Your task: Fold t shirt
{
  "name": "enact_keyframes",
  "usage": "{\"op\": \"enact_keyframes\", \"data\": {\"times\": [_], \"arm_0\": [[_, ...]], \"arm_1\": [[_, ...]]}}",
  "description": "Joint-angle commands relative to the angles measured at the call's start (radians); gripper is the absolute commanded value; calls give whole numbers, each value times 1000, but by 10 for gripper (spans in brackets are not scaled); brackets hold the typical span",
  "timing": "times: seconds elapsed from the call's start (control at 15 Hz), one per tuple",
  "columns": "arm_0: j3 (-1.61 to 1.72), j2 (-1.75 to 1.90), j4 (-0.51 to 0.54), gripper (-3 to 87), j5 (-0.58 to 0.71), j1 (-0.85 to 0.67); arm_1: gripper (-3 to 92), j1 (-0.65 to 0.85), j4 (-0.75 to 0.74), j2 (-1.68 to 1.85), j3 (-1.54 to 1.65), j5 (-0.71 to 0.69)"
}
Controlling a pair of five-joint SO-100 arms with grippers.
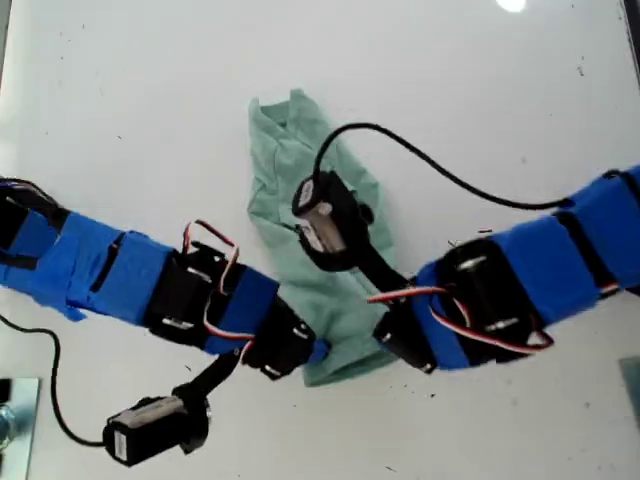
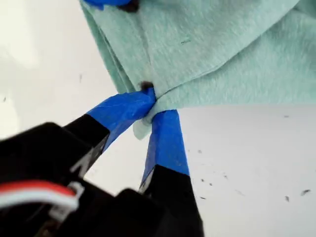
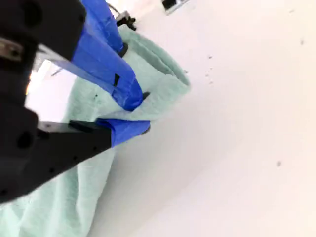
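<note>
At table centre: the shirt (image 1: 300, 150) lies bunched into a narrow, rumpled strip on the white table (image 1: 120, 100), its near end between the two arms.
First gripper: my first gripper (image 2: 150, 106) has its blue-taped jaws pinched together on a corner of the shirt's hem, with a small tab of cloth poking out between them.
Second gripper: my second gripper (image 3: 136, 116) has its jaws clamped on a doubled edge of the shirt, the fabric humped up just past the tips.
Why held so: both grips sit on the same end of the shirt, well placed, I judge, to lift that end together and carry it over the rest for a fold.
Which arm is which: in the exterior view one arm reaches in from the left and one from the right, both meeting the shirt's near end; I probably cannot match them to first and second from these views.
Count: one shirt, two arms, two grippers, both gripping cloth.
</note>
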Motion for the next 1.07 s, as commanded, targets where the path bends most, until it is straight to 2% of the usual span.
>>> {"op": "enact_keyframes", "data": {"times": [0.0,0.13,0.27,0.4,0.53,0.6,0.67,0.73,0.8,0.93,1.0], "arm_0": [[-14,87,-32,-1,-25,60],[-12,130,-15,-1,-28,49],[2,199,49,-1,-25,-28],[37,250,123,-1,-14,-172],[74,278,156,13,-8,-354],[80,299,186,63,-15,-448],[112,347,198,150,-35,-529],[198,426,166,222,-41,-598],[339,543,118,243,-64,-655],[807,937,-94,250,-104,-749],[1068,1184,-204,239,-109,-805]], "arm_1": [[-6,-8,-44,87,-58,8],[-6,75,-71,110,-63,-25],[-6,216,-80,152,-48,-81],[-7,391,-133,153,-18,-169],[16,568,-285,140,75,-215],[101,655,-393,141,144,-206],[340,749,-503,143,213,-212],[333,831,-538,144,232,-222],[289,905,-588,215,331,-193],[232,1039,-1014,624,859,-179],[216,1121,-1062,862,1086,-127]]}}
